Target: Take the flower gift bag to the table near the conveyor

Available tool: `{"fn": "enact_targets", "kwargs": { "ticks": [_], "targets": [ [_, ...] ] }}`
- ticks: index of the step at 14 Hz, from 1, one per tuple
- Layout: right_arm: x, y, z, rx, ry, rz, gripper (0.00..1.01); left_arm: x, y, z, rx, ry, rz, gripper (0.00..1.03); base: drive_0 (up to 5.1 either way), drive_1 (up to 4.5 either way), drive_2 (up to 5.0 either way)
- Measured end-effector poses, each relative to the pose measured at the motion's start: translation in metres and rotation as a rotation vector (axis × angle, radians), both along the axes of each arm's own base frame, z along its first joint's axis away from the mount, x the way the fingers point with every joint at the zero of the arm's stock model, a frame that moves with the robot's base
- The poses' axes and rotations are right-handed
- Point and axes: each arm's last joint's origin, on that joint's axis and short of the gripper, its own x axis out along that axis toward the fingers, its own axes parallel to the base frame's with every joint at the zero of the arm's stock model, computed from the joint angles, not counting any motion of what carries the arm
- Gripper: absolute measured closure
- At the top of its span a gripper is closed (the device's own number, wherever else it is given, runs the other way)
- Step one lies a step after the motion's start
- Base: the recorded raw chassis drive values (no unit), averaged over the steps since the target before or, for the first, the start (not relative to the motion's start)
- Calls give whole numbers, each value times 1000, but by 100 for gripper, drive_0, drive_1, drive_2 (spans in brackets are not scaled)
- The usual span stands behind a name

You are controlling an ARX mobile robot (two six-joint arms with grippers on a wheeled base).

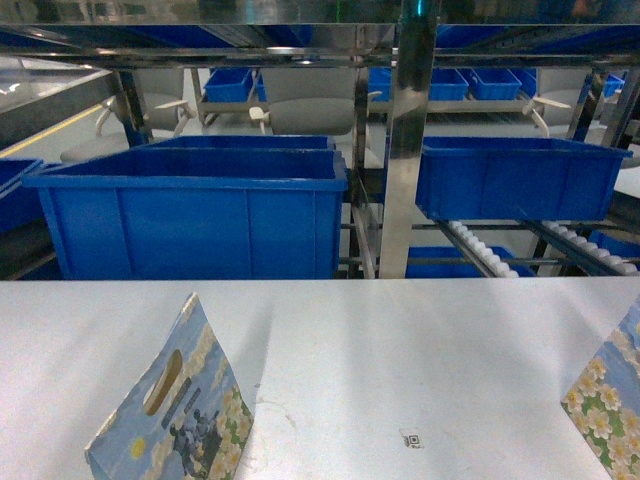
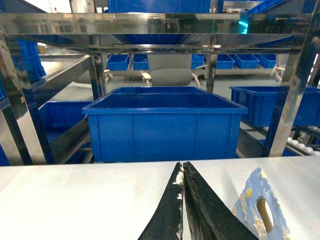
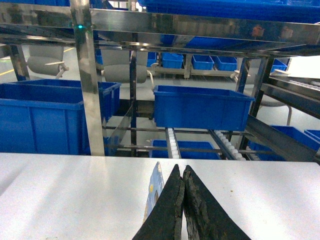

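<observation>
Standing upright on the tabletop (image 1: 330,350), the flower gift bag (image 1: 172,405) occupies the near-left part of the surface, well short of the conveyor (image 1: 480,250) whose steel frame and white rollers rise just beyond the tabletop's far edge. A second flowered bag (image 1: 608,400) shows at the right border of the head view, also resting on the tabletop and cut off by the frame. The left pincer (image 2: 183,200) has its two black fingers pressed together with nothing between them, and the gift bag sits just to its right, apart from it. The right pincer (image 3: 182,200) is likewise pressed together and empty; a bag edge (image 3: 155,192) stands just beside it on its conveyor-facing left, though contact cannot be confirmed. Large blue bins (image 1: 190,215) sit on the rack behind the tabletop edge. Judgement: the bag already rests on the tabletop by the conveyor and neither pincer holds it, so the placement appears complete, with only arm withdrawal possibly left.
</observation>
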Motion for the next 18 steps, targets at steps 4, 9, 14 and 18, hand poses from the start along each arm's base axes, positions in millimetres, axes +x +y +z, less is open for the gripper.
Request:
{"fn": "enact_targets", "kwargs": {
  "ticks": [4,9,14,18],
  "targets": [
    [-6,0,0,0,-2,0,99,0,0,0,0,0,0,101,0,0,0],
    [-19,0,-2,0,0,-1,99,0,0,0,0,0,-1,101,0,0,0],
    [-19,0,-4,0,8,0,98,0,0,0,0,0,0,101,0,0,0],
    [-19,0,-4,0,8,0,45,0,0,0,0,0,0,52,0,0,0]
  ]
}}
